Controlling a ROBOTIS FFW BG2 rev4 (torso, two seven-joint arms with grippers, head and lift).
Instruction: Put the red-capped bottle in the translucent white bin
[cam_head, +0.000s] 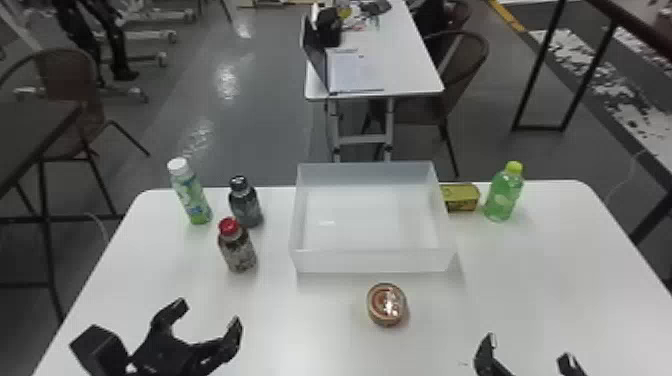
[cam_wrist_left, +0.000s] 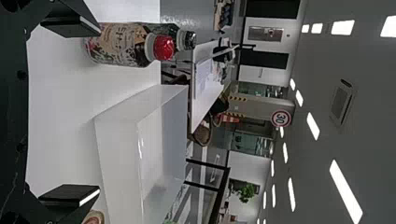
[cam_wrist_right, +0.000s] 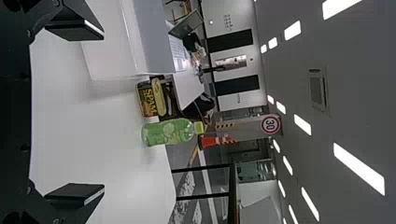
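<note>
Head view: on white table (cam_head: 550, 260), red-capped bottle (cam_head: 239, 252) upright, left of translucent white bin (cam_head: 372, 261), near dark bottle (cam_head: 246, 207) and white-capped bottle (cam_head: 192, 197). Round tin (cam_head: 386, 304) in front of bin; yellow tin (cam_head: 461, 197) and green bottle (cam_head: 504, 197) to right. Left gripper (cam_head: 207, 315) open; right gripper (cam_head: 527, 349) open, by bottom edge.

Left wrist view: fingers spread, red-capped bottle beyond one fingertip.

Right wrist view: fingers well apart, green bottle upright beyond.

Red-capped bottle (cam_head: 239, 251) — upright, left of the empty translucent bin (cam_head: 372, 261).
</note>
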